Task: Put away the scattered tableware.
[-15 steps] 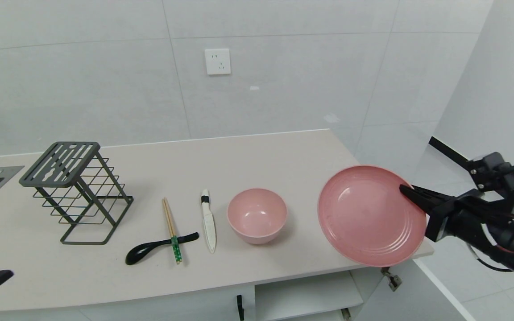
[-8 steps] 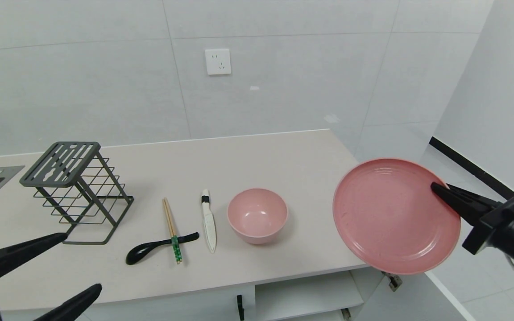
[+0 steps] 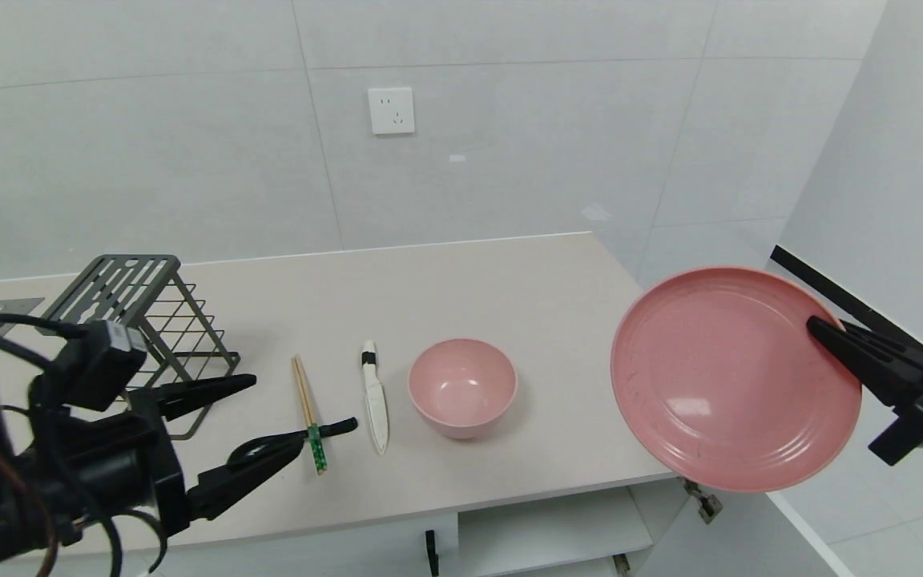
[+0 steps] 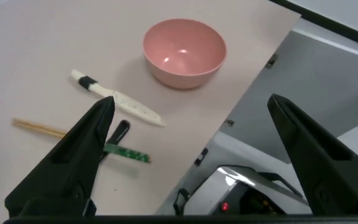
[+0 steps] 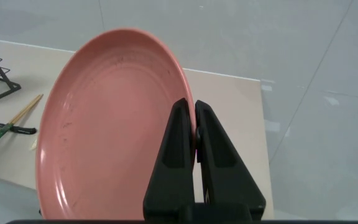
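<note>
Right gripper point(image 3: 818, 330) is clamped tight on the rim of the pink plate point(image 3: 734, 377); the plate is up in the air, tilted steeply with its face showing in the head view; it hangs off the right end of the counter point(image 3: 469, 280), over the front corner; from the wrist, the two black fingers point(image 5: 180, 134) pinch the plate point(image 5: 110, 130) at its edge, one on each side of the rim.

Left gripper point(image 3: 278, 410) is over the front left of the counter, claw spread wide, nothing between the fingers; its lower finger crosses in front of the black spoon point(image 3: 337, 425); the spoon lies across the chopsticks point(image 3: 306, 401), touching them; the white knife point(image 3: 373, 397) lies just beside them, and the pink bowl point(image 3: 462, 386) stands upright to the right of the knife, apart from it.

Seen from the left wrist, the open left gripper point(image 4: 191, 102) frames the bowl point(image 4: 184, 51), the knife point(image 4: 117, 99), the chopsticks point(image 4: 39, 129) and the spoon's handle point(image 4: 122, 129); the dark wire rack point(image 3: 141, 304) stands at the counter's left, behind the left arm.
</note>
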You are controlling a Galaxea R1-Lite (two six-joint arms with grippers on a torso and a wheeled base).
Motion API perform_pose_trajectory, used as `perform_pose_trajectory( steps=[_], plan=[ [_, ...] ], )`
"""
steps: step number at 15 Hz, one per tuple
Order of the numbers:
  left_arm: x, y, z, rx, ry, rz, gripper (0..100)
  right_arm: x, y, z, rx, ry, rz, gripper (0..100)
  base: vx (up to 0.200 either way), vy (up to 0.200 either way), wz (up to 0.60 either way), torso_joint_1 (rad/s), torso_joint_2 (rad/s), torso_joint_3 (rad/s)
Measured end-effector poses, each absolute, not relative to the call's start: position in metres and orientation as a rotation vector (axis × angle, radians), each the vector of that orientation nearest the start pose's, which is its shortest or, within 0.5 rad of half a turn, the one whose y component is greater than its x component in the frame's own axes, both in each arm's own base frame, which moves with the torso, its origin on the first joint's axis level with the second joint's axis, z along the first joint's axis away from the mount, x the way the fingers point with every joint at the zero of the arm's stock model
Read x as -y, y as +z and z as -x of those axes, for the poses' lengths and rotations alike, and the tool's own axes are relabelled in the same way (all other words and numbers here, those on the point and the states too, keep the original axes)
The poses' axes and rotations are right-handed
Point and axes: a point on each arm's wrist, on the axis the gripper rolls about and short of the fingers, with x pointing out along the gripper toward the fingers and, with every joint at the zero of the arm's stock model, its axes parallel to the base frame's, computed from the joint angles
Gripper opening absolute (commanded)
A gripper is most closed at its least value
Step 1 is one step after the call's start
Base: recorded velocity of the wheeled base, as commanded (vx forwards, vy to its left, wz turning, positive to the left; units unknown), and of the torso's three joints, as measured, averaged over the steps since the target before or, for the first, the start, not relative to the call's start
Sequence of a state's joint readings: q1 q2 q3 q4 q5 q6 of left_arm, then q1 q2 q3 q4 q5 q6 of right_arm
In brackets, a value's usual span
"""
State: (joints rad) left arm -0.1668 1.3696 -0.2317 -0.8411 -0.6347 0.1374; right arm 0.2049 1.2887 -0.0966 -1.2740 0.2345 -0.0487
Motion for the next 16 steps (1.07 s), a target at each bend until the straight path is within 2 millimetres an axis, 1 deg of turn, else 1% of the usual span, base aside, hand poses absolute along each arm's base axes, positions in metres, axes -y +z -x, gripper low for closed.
perform_pose_trajectory(
  steps=[3,4,6,9,11,13,16],
  plan=[
    [0.061,0.134,-0.208,-0.274,-0.844,-0.016,100,-0.037,0.167,-0.151,0.122,0.438,0.052,0,0.0,0.0,0.0,0.0,0.0,0.0],
    [0.066,0.133,-0.219,-0.286,-0.834,-0.008,100,-0.037,0.168,-0.151,0.122,0.438,0.053,0,0.0,0.0,0.0,0.0,0.0,0.0],
    [0.073,0.126,-0.236,-0.336,-0.779,0.037,100,-0.037,0.167,-0.15,0.118,0.441,0.053,0,0.0,0.0,0.0,0.0,0.0,0.0],
    [0.092,0.112,-0.249,-0.426,-0.632,0.12,100,-0.037,0.165,-0.149,0.11,0.442,0.054,0,0.0,0.0,0.0,0.0,0.0,0.0],
    [0.107,0.107,-0.255,-0.445,-0.558,0.15,100,-0.037,0.164,-0.149,0.106,0.443,0.054,0,0.0,0.0,0.0,0.0,0.0,0.0],
    [0.122,0.104,-0.264,-0.407,-0.563,0.171,100,-0.037,0.163,-0.149,0.104,0.443,0.055,0,0.0,0.0,0.0,0.0,0.0,0.0],
    [0.135,0.093,-0.284,-0.374,-0.568,0.178,100,-0.037,0.163,-0.149,0.104,0.443,0.055,0,0.0,0.0,0.0,0.0,0.0,0.0]
  ],
)
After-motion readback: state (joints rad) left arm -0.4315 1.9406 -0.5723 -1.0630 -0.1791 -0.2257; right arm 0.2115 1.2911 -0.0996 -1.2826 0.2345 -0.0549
